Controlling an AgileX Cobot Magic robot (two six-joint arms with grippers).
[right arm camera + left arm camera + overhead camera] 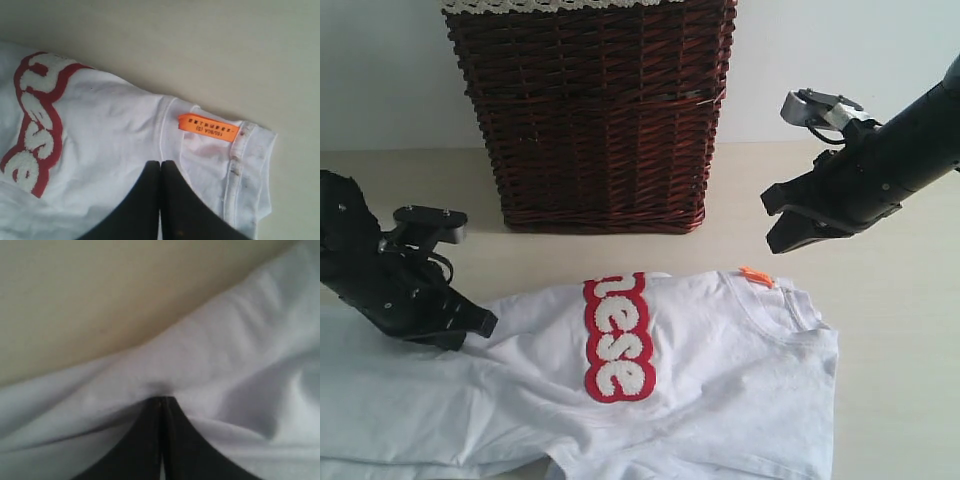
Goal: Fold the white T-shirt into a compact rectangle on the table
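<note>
Obs: left tool (161, 399) closed, tips buried in puckered cloth, apparently pinching a thin fold of the shirt (720, 370). The right tool (160, 163) was closed, empty, raised over the collar (237, 160). Shirt lay spread on the table's (900, 330) near half, collar toward the right edge. Risk: thin pinch slips; a one-sided pull drags and bunches the shirt.

Rumpled white T-shirt (720, 380) with red-outlined lettering, flat on the beige table (890, 340)

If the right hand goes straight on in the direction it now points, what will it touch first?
Probably the T-shirt, at the neck area just beside the orange tag. The right hand hangs above it, shut; how far above is unclear.
</note>
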